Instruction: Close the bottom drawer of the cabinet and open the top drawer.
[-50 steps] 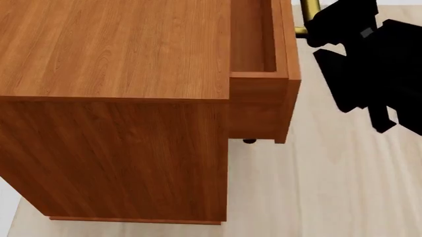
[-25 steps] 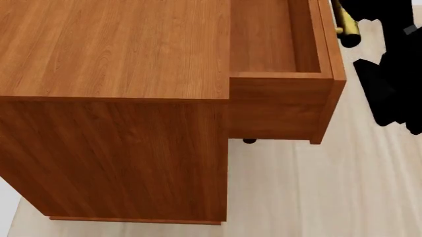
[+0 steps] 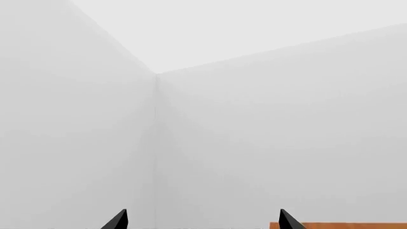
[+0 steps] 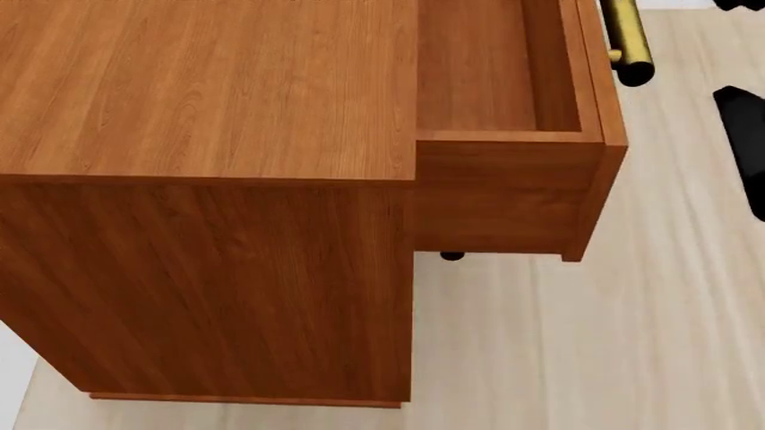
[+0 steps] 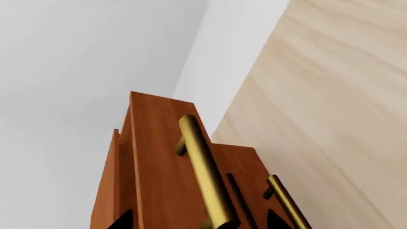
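Observation:
The reddish-brown cabinet (image 4: 203, 107) fills the left of the head view. Its top drawer (image 4: 502, 134) stands pulled out to the right, empty inside, with its brass handle (image 4: 625, 40) on the far face. A black part of my right arm (image 4: 746, 148) hangs beyond that handle, apart from it. In the right wrist view my right gripper (image 5: 200, 222) is open, looking along the top drawer's handle (image 5: 205, 171). A lower drawer's handle (image 5: 286, 202) shows beside it. The bottom drawer is hidden under the top one. My left gripper (image 3: 202, 222) is open and empty.
Pale wood floor (image 4: 622, 358) lies right of and in front of the cabinet. A small dark knob (image 4: 451, 256) shows under the open drawer. The left wrist faces a white wall corner (image 3: 156, 143), with a strip of wood (image 3: 343, 225) at its edge.
The top drawer slid further out to the right, then stopped. My right gripper came off the brass handle and drew away to the right, nearly out of the head view.

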You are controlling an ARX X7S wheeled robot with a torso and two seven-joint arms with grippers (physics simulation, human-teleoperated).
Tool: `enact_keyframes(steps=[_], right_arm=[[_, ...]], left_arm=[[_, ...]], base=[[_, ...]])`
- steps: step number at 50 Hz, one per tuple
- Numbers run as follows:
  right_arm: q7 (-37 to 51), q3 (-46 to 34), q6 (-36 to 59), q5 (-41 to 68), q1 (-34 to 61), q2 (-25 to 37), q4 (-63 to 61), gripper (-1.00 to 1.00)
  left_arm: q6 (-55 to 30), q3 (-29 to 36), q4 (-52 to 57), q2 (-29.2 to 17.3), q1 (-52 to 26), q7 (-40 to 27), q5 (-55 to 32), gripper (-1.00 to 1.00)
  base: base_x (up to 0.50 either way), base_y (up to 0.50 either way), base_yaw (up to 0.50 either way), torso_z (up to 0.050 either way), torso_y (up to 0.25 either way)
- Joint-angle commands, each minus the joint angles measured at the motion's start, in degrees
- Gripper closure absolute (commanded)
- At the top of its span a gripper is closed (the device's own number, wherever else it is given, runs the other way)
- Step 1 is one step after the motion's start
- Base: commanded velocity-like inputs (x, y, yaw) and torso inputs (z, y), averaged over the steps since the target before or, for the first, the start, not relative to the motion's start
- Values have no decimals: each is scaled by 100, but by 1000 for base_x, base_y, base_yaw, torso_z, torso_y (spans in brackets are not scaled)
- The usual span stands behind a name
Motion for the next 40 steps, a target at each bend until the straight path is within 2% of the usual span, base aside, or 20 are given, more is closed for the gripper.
enact_keyframes(steps=[1, 3, 4, 7, 8, 10, 11, 12, 13, 16, 18, 22, 23, 24, 27, 32, 33, 34, 39, 40], right_arm=[[276, -164, 171, 38, 417, 335, -321, -100], [380, -304, 260, 63, 644, 389, -370, -100], [429, -414, 353, 64, 791, 432, -398, -100], [519, -725, 667, 18, 1147, 561, -514, -100], [509, -844, 826, -47, 1295, 630, -574, -100], [557, -976, 946, -41, 1436, 670, -619, -100], [586, -1017, 959, -168, 1481, 693, -670, -100], [577, -1148, 1121, -155, 1605, 721, -717, -100], [617, -1276, 1248, 43, 1706, 714, -741, -100], [709, -1468, 1372, -83, 1921, 728, -830, -100], [718, -1703, 1596, -170, 2155, 715, -870, -100], [751, -1957, 1777, -244, 2337, 676, -887, -100], [754, -2072, 1864, -209, 2364, 640, -883, -100], [718, -2169, 1979, -291, 2415, 630, -903, -100], [728, -2274, 2032, -337, 2480, 592, -931, -100], [508, -2545, 2311, -656, 2625, 493, -840, -100], [430, -2576, 2364, -730, 2640, 478, -827, -100], [377, -2648, 2433, -838, 2655, 461, -779, -100], [271, -2878, 2607, -999, 2709, 404, -596, -100], [274, -2944, 2657, -953, 2698, 395, -548, -100]], left_arm=[[-9, 233, 0, -44, -406, 2, -214, -100], [-17, 418, 0, -68, -718, -1, -356, -100], [-63, 127, 0, 46, -129, -2, -30, -100], [-48, 55, 0, 63, 63, 1, 101, -100], [-38, 307, 0, -13, -453, 8, -200, -100], [-60, 213, 0, 59, -165, 0, 3, -100], [-38, 373, 0, -8, -520, 3, -213, -100], [-66, 251, 0, 65, -220, -1, -23, -100], [-33, 458, 0, -30, -693, 5, -313, -100], [-30, 522, 0, -42, -810, -1, -371, -100], [-49, 189, 0, 62, -145, -1, 0, -100], [-56, 137, 0, 81, -6, 1, 97, -100], [-28, 368, 0, -20, -520, 7, -217, -100], [-65, 224, 0, 67, -167, -1, 12, -100], [-52, 123, 0, 84, 13, 0, 91, -100], [-15, 514, 0, -49, -796, 0, -362, -100], [-17, 513, 0, -44, -788, -1, -354, -100], [-64, 211, 0, 67, -185, -2, -23, -100], [-60, 101, 0, 86, 28, 0, 85, -100], [-41, 209, 0, 22, -245, 2, -99, -100]], base=[[0, 0, 0, 0, 0], [0, 0, 0, 0, 0], [0, 0, 0, 0, 0], [0, 0, 0, 0, 0], [0, 0, 0, 0, 0], [0, 0, 0, 0, 0], [0, 0, 0, 0, 0], [0, 0, 0, 0, 0], [0, 0, 0, 0, 0], [0, 0, 0, 0, 0], [0, 0, 0, 0, 0], [0, 0, 0, 0, 0], [0, 0, 0, 0, 0], [0, 0, 0, 0, 0], [0, 0, 0, 0, 0], [0, 0, 0, 0, 0], [0, 0, 0, 0, 0], [0, 0, 0, 0, 0], [0, 0, 0, 0, 0], [0, 0, 0, 0, 0]])
